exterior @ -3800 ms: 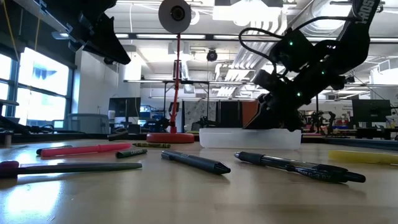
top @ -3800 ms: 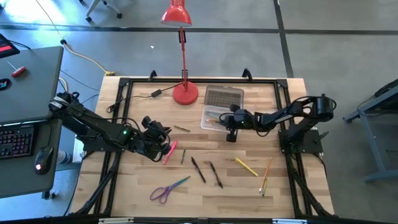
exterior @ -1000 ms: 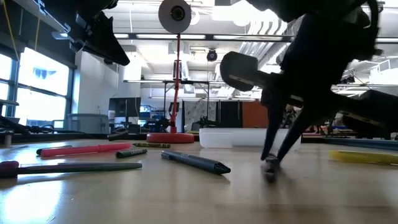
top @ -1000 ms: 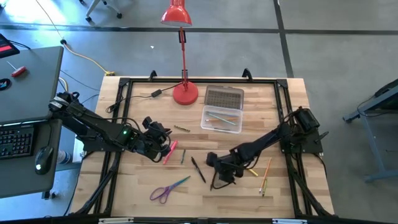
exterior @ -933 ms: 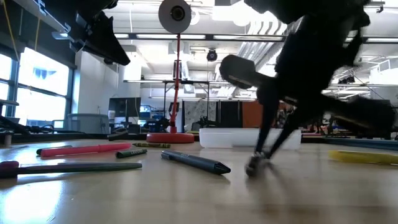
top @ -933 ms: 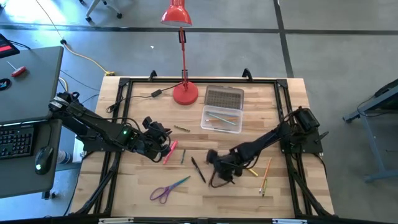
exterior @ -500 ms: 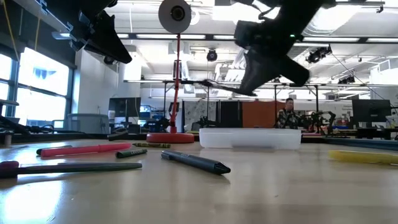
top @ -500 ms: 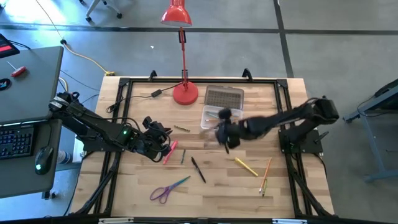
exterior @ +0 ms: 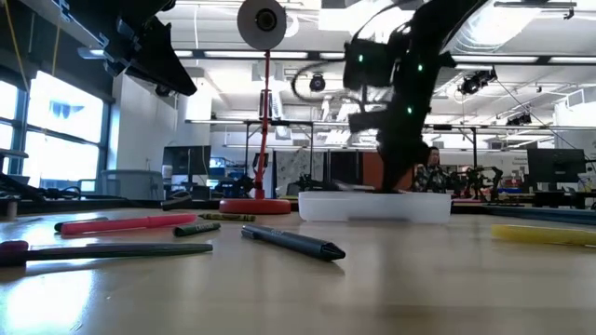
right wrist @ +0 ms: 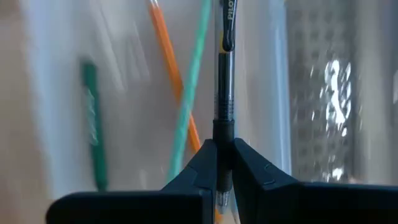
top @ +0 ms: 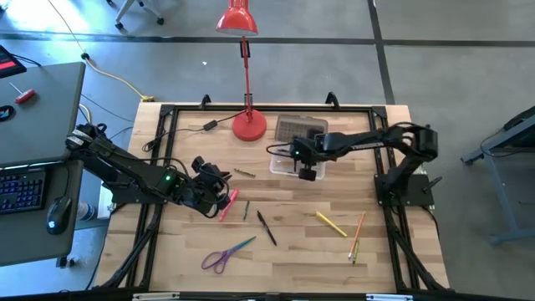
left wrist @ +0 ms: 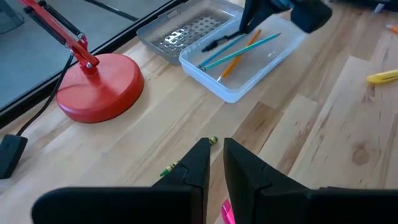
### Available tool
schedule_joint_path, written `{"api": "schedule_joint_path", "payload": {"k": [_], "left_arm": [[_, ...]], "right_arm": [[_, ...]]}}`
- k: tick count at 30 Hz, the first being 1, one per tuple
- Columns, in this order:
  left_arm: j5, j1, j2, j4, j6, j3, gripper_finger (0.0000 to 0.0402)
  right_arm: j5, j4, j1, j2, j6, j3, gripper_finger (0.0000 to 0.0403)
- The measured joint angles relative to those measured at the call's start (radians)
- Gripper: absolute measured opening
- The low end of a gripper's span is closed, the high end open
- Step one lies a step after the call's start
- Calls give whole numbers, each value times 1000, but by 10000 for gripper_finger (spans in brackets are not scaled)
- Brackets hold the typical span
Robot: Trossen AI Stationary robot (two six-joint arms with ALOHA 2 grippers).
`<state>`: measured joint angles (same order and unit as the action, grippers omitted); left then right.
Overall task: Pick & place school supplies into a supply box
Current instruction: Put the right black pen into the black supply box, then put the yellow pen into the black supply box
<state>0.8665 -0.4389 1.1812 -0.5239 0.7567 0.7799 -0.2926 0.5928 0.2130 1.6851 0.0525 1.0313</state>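
The clear supply box (top: 298,159) sits open, with its bumpy lid (top: 301,130) behind it. It holds an orange pencil (right wrist: 169,68), a teal pencil (right wrist: 191,87) and a green pen (right wrist: 92,124). My right gripper (top: 306,164) hangs over the box, shut on a black pen (right wrist: 225,62). My left gripper (left wrist: 215,152) hovers left of centre above a pink marker (top: 228,203), open by a narrow gap and holding nothing. Lying flat on the table are a black pen (top: 267,227), purple scissors (top: 219,257), a yellow marker (top: 331,223) and orange pencils (top: 358,238). My right gripper pinches the black pen between its two fingers near one end (right wrist: 224,134). The pen runs on past the fingertips, in line with the fingers. The fingers come from above, pointing down into the box (exterior: 372,207). I cannot tell whether the pen's free end (right wrist: 227,9) touches the box.
The red lamp base (top: 249,125) stands just left of the lid, and its pole leans off the far edge. A green pencil (top: 245,209) and a small green crayon (top: 243,173) lie near my left gripper. Bare wood shows in the table's near middle.
My right gripper, shut on a black pen at the table's near middle, lifted it clear. It carried the pen toward the far edge and now hangs over the supply box, pointing down into it. One black pen stays on the table.
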Motion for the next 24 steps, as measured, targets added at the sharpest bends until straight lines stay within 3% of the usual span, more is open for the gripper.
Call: {"api": "schedule_joint_path", "payload": {"k": [8,16,24], "left_arm": [[6,0,0,-2,0,0,79],[8,0,0,0,0,0,79],[8,0,0,1,0,0,79]], "right_arm": [[-130,9,-5,37,18,0,37],[-139,19,-7,32,54,2,84],[-118,217,-125,-105,-143,2,103]]}}
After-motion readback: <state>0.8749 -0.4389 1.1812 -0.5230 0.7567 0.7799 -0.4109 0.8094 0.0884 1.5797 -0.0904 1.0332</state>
